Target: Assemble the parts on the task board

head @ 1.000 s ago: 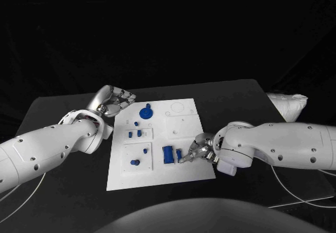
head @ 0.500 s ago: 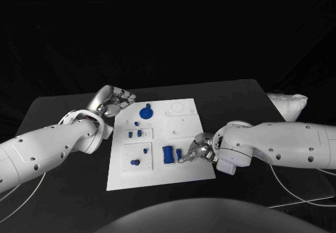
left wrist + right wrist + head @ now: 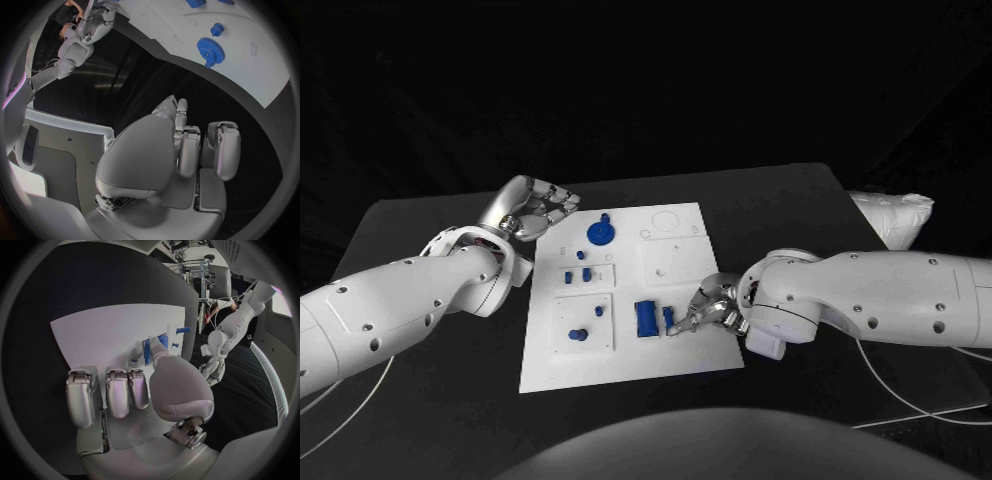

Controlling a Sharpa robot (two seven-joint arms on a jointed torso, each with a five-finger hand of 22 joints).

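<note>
The right hand (image 3: 710,308) rests its fingers on a small blue part (image 3: 669,319) near the board's (image 3: 689,355) right edge, apparently lining it up to seat. The left hand (image 3: 535,210), curled on nothing, waits off the board's far-left corner, by the gear (image 3: 600,233).

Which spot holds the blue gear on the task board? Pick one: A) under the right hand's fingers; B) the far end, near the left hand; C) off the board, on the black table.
B: the head view shows the blue gear at the task board's far end, close to the left hand.
</note>
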